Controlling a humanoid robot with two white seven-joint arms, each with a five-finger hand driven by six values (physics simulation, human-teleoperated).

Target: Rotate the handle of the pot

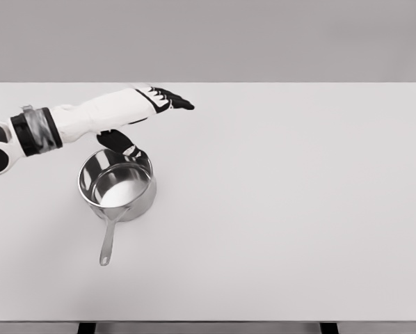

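Pot (pixel 117 185) first: I see it sitting upright on the left part of the counter (pixel 284 209), steel, empty, with its handle (pixel 109 240) running out toward me and slightly left, lying free with nothing touching it. My left hand (pixel 152 104) is beyond the pot, its arm coming in from the left edge and crossing above the far rim. Fingers (pixel 174 101) are stretched out flat and pointing right, holding nothing, while the thumb (pixel 117 141) hangs down close to the far rim; I cannot tell whether it touches. The right arm is out of view.

Risk, as I judge it, is that the hand is on the wrong side of the pot for the handle. If I sweep down from here, the thumb or palm may catch the rim and shove the whole pot toward me or tip it, not turn it. A push on the body off-centre might spin it unpredictably, and smooth steel on a smooth counter could slide far. Reaching across does not hide the handle from my camera.
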